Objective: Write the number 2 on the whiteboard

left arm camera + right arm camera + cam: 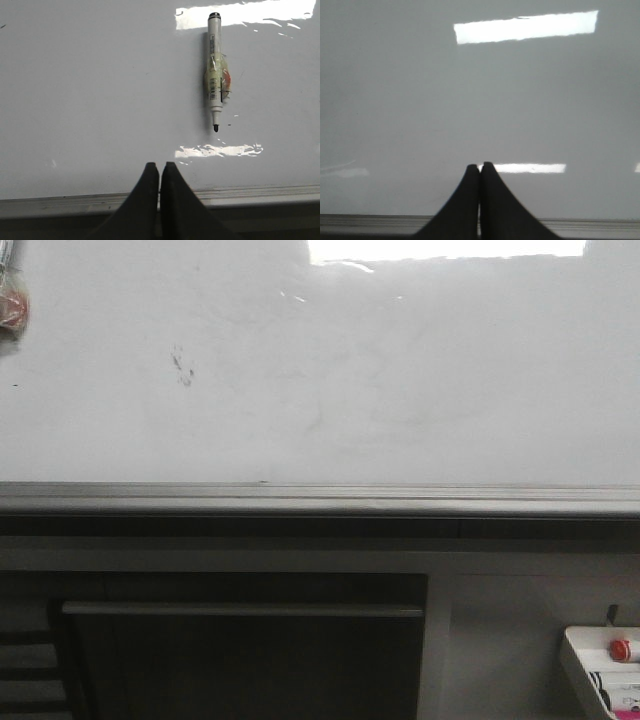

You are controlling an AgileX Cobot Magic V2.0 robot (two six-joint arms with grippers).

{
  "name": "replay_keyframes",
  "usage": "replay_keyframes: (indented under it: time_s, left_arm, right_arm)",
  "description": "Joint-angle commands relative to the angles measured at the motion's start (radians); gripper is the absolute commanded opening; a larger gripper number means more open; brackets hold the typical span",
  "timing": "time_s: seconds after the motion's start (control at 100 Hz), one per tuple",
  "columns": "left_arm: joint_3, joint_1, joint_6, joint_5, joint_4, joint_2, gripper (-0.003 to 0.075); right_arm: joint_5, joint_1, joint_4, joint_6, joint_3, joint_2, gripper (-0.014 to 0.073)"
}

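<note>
The whiteboard (400,390) fills the front view, glossy white above a grey bottom rail (320,498). The number 2 is out of view; only a small dark smudge (183,365) marks the board. A white marker (215,75) with a black tip and a taped orange piece sticks upright on the board, up and to the right of my left gripper (159,165) and well apart from it. The marker also peeks in at the front view's left edge (12,305). My left gripper is shut and empty near the rail. My right gripper (480,166) is shut and empty over bare board.
A small white tray (605,670) with markers sits at the lower right below the board. A dark cabinet panel (240,660) lies under the rail. Bright lamp reflections (525,26) show on the board.
</note>
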Motion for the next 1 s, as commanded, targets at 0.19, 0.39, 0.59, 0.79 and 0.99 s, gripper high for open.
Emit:
replay_keyframes:
  time_s: [0.19,0.39,0.59,0.79,0.99]
  left_arm:
    - [0.033,0.001,-0.008,-0.072,-0.001,-0.027,-0.0018]
    - [0.033,0.001,-0.008,-0.072,-0.001,-0.027,-0.0018]
    - [0.033,0.001,-0.008,-0.072,-0.001,-0.027,-0.0018]
    - [0.033,0.001,-0.008,-0.092,-0.001,-0.027,-0.0018]
    - [0.031,0.001,-0.008,-0.126,-0.008,-0.027,-0.0018]
  right_arm:
    - [-0.08,-0.005,-0.011,-0.002,0.027,-0.015,-0.0072]
    - [-0.08,-0.005,-0.011,-0.002,0.027,-0.015,-0.0072]
    - [-0.08,-0.005,-0.011,-0.002,0.027,-0.015,-0.0072]
    - [-0.08,-0.005,-0.011,-0.002,0.027,-0.015,-0.0072]
    - [-0.119,-0.005,-0.011,-0.002,0.027,-0.015,-0.0072]
